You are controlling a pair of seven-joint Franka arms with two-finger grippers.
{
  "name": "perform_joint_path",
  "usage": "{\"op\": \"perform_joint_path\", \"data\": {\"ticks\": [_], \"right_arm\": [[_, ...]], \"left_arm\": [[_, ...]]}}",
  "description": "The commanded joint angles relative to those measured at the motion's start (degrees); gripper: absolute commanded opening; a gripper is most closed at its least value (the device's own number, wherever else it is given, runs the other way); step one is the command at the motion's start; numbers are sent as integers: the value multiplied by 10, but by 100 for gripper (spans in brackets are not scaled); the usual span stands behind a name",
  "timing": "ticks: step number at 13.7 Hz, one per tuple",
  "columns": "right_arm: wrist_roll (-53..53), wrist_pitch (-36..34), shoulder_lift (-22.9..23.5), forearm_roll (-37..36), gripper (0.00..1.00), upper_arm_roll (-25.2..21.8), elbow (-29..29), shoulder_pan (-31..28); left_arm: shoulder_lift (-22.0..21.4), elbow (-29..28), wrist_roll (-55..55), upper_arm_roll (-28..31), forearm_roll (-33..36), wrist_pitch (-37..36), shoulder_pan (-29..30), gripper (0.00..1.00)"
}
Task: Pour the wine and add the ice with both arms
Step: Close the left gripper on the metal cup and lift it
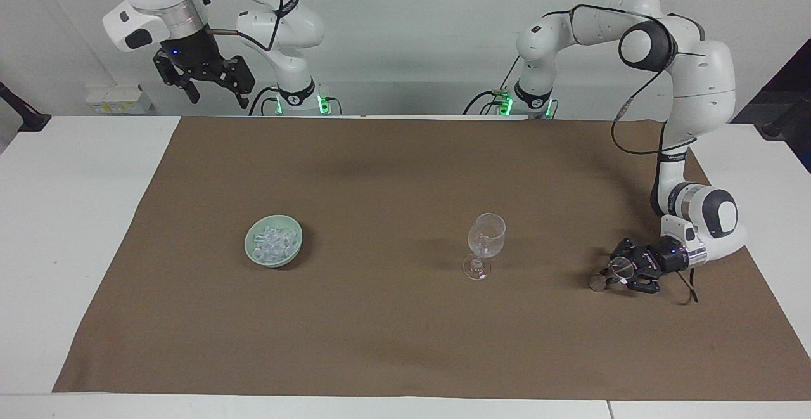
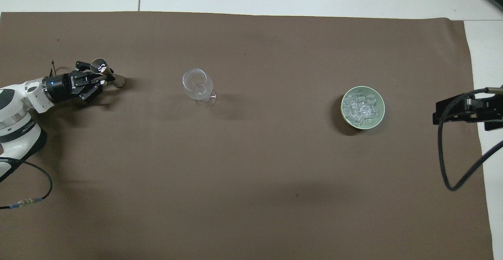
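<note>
An empty wine glass [image 1: 485,241] stands upright mid-table, also in the overhead view [image 2: 197,85]. The ice [image 1: 274,241], a heap of small clear cubes, fills a pale green bowl [image 1: 252,255] toward the right arm's end; it shows from overhead too [image 2: 362,106]. My left gripper [image 1: 611,273] lies low over the mat toward the left arm's end, shut on a small metal double-ended jigger [image 1: 621,266] that is held roughly upright. My right gripper [image 1: 215,86] waits open, high over the right arm's end of the table.
A brown mat [image 1: 393,172] covers most of the white table [image 1: 76,229]. A black cable [image 2: 444,161] hangs from the right arm at the mat's edge. A small white box [image 1: 117,99] sits off the table near the right arm.
</note>
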Motion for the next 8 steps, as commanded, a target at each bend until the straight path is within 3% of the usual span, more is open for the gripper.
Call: {"op": "perform_joint_path", "data": {"ticks": [1, 8], "right_arm": [[-6, 2, -10, 14, 100, -1, -12, -7], [-6, 2, -10, 14, 100, -1, -12, -7]], "left_arm": [[-3, 12, 5, -24, -9, -20, 9, 0], [-101, 4, -32, -34, 27, -27, -31, 0]]}}
